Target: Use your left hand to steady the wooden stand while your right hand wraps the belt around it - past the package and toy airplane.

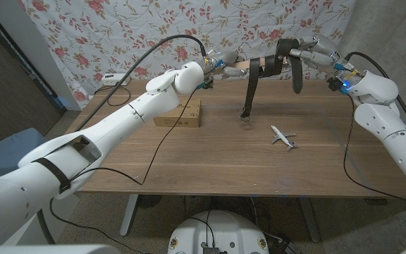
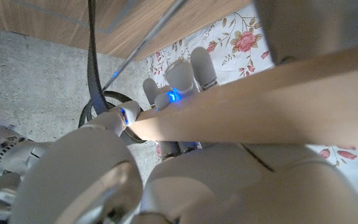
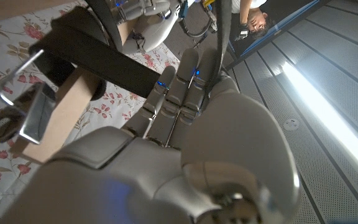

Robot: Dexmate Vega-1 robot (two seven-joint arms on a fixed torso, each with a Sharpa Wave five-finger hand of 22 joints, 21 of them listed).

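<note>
Flowered cloth hangs behind the wooden worktop [image 1: 210, 166]. Above its far edge, the left hand [image 1: 216, 63] grips the wooden stand [image 1: 240, 70], held level; the right hand [image 1: 316, 51] holds the black belt [image 1: 254, 83] looped over it. Package [image 1: 180, 113] and toy airplane [image 1: 283, 137] lie below.

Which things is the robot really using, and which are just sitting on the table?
Using: stand, belt, left hand, right hand.
Just sitting: package, toy airplane.
</note>
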